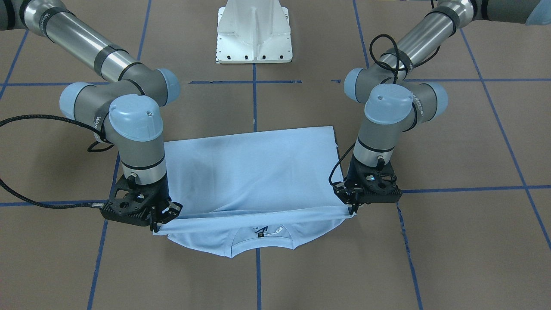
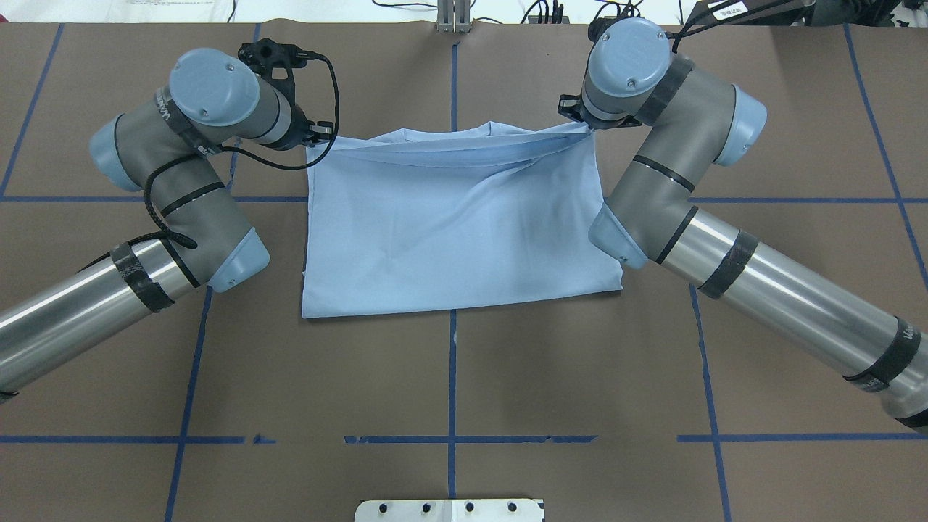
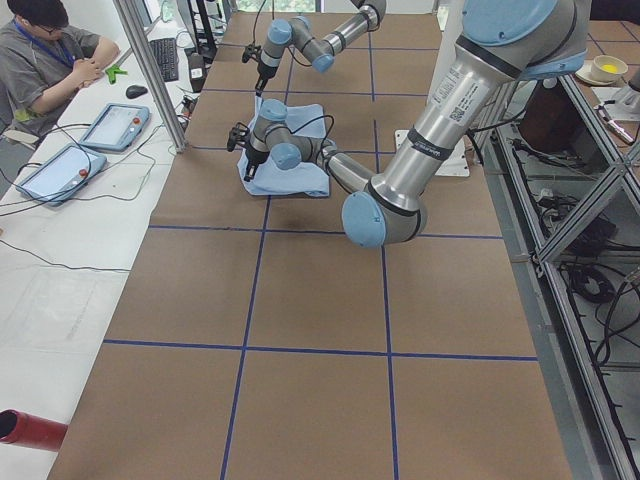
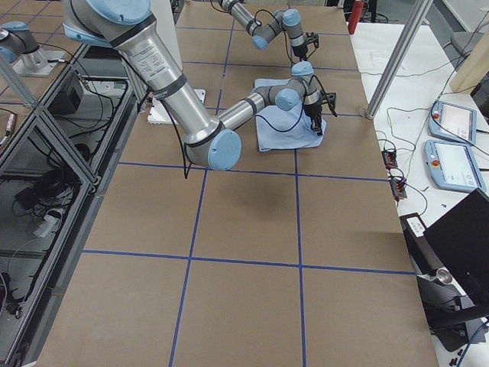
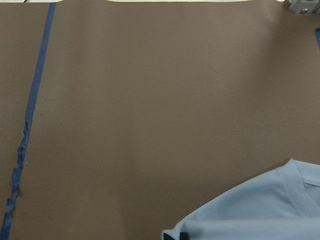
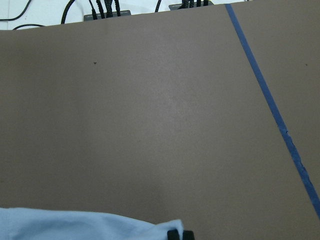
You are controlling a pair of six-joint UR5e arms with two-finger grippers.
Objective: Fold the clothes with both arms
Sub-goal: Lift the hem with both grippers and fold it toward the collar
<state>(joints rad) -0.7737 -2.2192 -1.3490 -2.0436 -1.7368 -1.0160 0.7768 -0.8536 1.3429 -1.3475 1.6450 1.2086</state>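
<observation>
Exterior front-facing view: the light blue T-shirt (image 1: 254,168) lies on the brown desk (image 1: 452,241), between the two arms and centred on a blue tape line (image 1: 257,280).

- The right gripper (image 1: 162,217) points downward. Its fingers are pressed together on one corner of the shirt's upper layer, on the side away from the robot.
- The left gripper (image 1: 353,207) points downward and pinches the opposite corner of the same edge.
- The fabric runs as a taut, slightly raised band between the two grippers.
- The collar (image 1: 262,248) and dark neck label (image 1: 261,233) lie just beyond this band, toward the operators' side, flat on the desk.
- The remainder of the shirt extends from the band toward the white pedestal base (image 1: 254,32), with shallow creases.

Overhead exterior view: the shirt's near hem lies flat and roughly straight. The far edge is drawn up at both ends.

Wrist-mounted views: each view shows a black fingertip at the bottom edge, closed on a light blue fabric corner above bare desk.
</observation>
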